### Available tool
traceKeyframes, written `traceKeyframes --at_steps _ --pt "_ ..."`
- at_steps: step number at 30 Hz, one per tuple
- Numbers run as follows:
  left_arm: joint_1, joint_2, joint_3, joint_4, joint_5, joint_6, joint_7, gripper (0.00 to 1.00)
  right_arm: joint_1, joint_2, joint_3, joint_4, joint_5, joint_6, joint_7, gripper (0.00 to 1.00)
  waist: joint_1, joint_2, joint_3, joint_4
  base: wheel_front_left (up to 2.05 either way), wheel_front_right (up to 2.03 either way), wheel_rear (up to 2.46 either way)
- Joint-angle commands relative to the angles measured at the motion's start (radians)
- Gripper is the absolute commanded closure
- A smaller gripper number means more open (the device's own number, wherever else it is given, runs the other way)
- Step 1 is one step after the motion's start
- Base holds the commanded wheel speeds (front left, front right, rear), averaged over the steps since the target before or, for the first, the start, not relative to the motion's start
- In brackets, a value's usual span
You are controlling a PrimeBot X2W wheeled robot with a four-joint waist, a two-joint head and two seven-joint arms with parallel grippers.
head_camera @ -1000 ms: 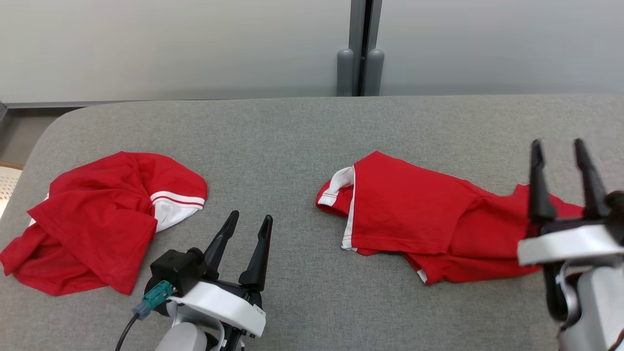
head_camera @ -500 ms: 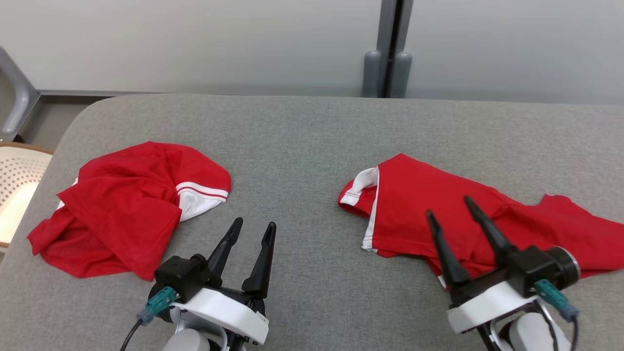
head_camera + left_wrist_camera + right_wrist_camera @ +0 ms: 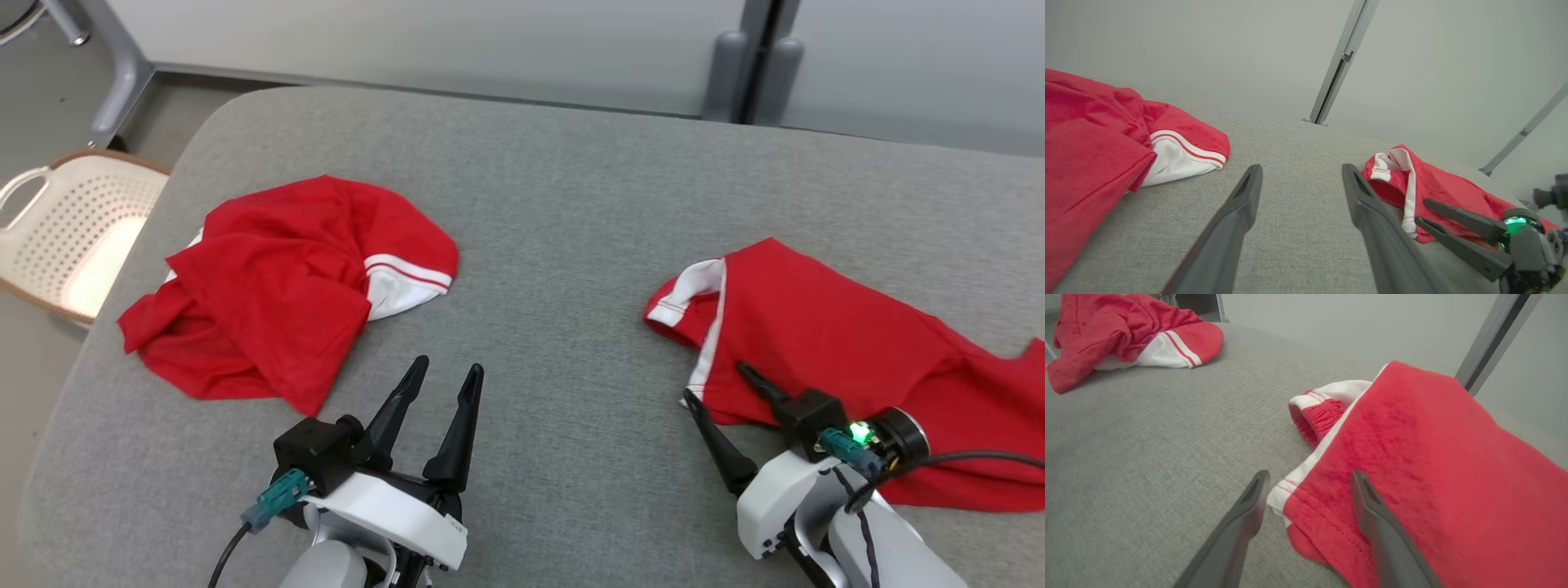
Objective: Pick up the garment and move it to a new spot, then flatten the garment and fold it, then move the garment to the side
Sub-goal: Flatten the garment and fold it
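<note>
Left gripper [image 3: 448, 365] sat low over the grey fabric table [image 3: 555, 204], fingers spread wide, nothing between them. Ahead of it and off to its left lay the garment [image 3: 277, 286], bunched in a heap, with one white sleeve with striped trim poking out on the side nearest the gripper's line. Plenty of bare table ran ahead of the left fingers and across to the right gripper [image 3: 714, 380]. The rounded table corner curved away beyond the heap, and a pale perforated basket [image 3: 73, 229] stood on the floor past that edge.

Right gripper was spread too, straddling the white-striped hem corner of a second red piece [image 3: 833, 343], shorts by the look of the elastic band. One finger was over the red cloth, the other over bare table just beside the hem. Touching or hovering? Hard to call from these angles.

The head view took in the basket and the table's edge. The right wrist view gave the hem stitching up close. The left wrist view caught the right gripper side-on, a green light [image 3: 1515, 221] glowing at its wrist.
</note>
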Motion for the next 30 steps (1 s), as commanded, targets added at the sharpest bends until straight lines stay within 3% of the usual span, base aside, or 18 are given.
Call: traceKeyframes --at_steps 1,7,8,9,14,21,30 --pt "-0.024 0.003 -0.003 -0.004 -0.01 -0.002 0.0 0.0 -0.016 -0.005 -0.009 0.035 -0.007 0.0 0.006 0.0 0.0 -0.0001 0.028 0.035 0.0 0.0 0.0" --pt "-0.031 0.003 -0.004 -0.004 -0.02 -0.002 0.0 0.0 -0.05 -0.002 0.001 0.143 0.025 0.0 0.039 0.0 0.0 -0.0001 0.049 0.063 0.0 0.0 0.0" --pt "-0.031 0.003 -0.005 -0.003 -0.017 -0.002 0.0 0.0 -0.054 -0.004 0.003 0.157 0.03 0.0 0.043 0.64 0.0 -0.0001 0.05 0.065 0.0 0.0 0.0" --pt "-0.032 0.003 -0.005 -0.002 -0.017 -0.002 0.0 0.0 -0.06 -0.008 0.006 0.168 0.033 0.0 0.042 1.0 0.0 -0.0001 0.051 0.066 0.0 0.0 0.0" --pt "-0.029 0.003 -0.001 0.004 -0.016 -0.002 0.0 0.0 -0.087 -0.007 -0.003 0.176 0.065 0.0 0.008 1.0 0.0 -0.0001 0.039 0.056 0.0 0.0 0.0" --pt "-0.012 0.003 0.012 0.01 -0.003 -0.002 0.0 0.0 -0.111 -0.03 -0.045 0.095 0.112 0.0 -0.012 1.0 0.0 -0.0001 0.007 0.02 0.0 0.0 0.0" --pt "-0.003 0.004 0.009 0.005 0.005 -0.002 0.0 0.0 -0.159 -0.118 -0.108 -0.145 0.186 0.0 0.102 1.0 0.0 -0.0001 -0.017 -0.039 0.0 0.0 0.0"
